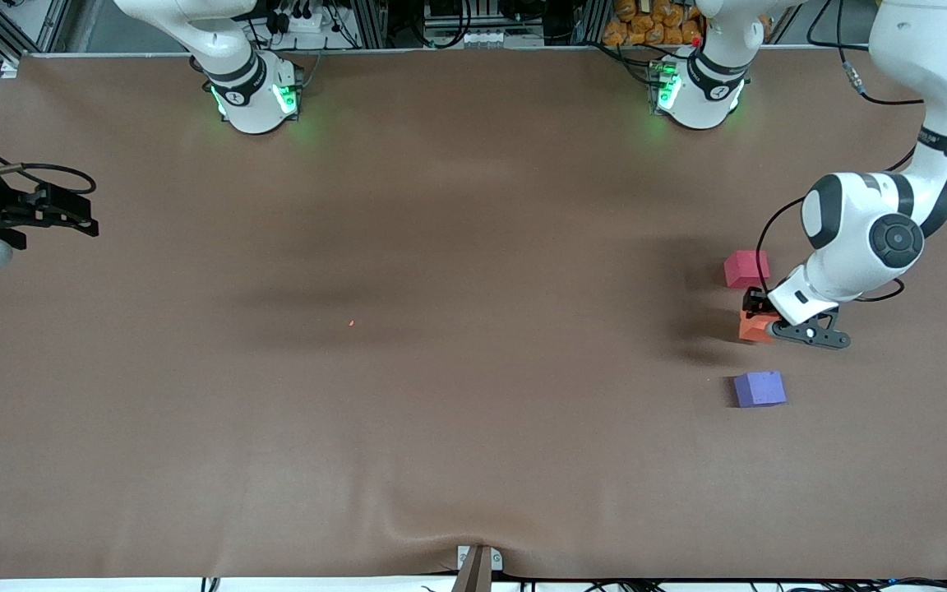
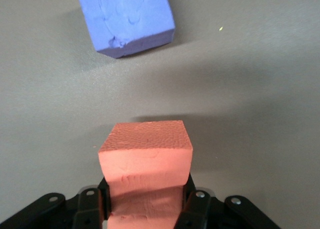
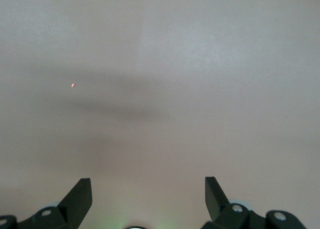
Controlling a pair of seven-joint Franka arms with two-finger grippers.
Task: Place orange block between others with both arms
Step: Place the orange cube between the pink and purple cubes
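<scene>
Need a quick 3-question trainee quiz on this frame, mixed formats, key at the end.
1. True or false: the left hand is shut on the orange block.
2. Which cube lies nearest the front camera: A pinkish-red cube, B purple-blue cube, C orange block?
3. Fill in: the right hand waits with its fingers ____ over bare table.

Key: 1 true; 2 B; 3 open.

You have even, diffuse overhead light on the table [image 1: 441,247], with no glare. Soft, broad arm shadows band its middle, and a darker patch lies beside the orange block [image 1: 755,327]. Green base lights tint the cloth near the arms' bases. Both wrist views are sharp; the purple cube [image 2: 127,19] casts a faint, soft-edged shadow.
</scene>
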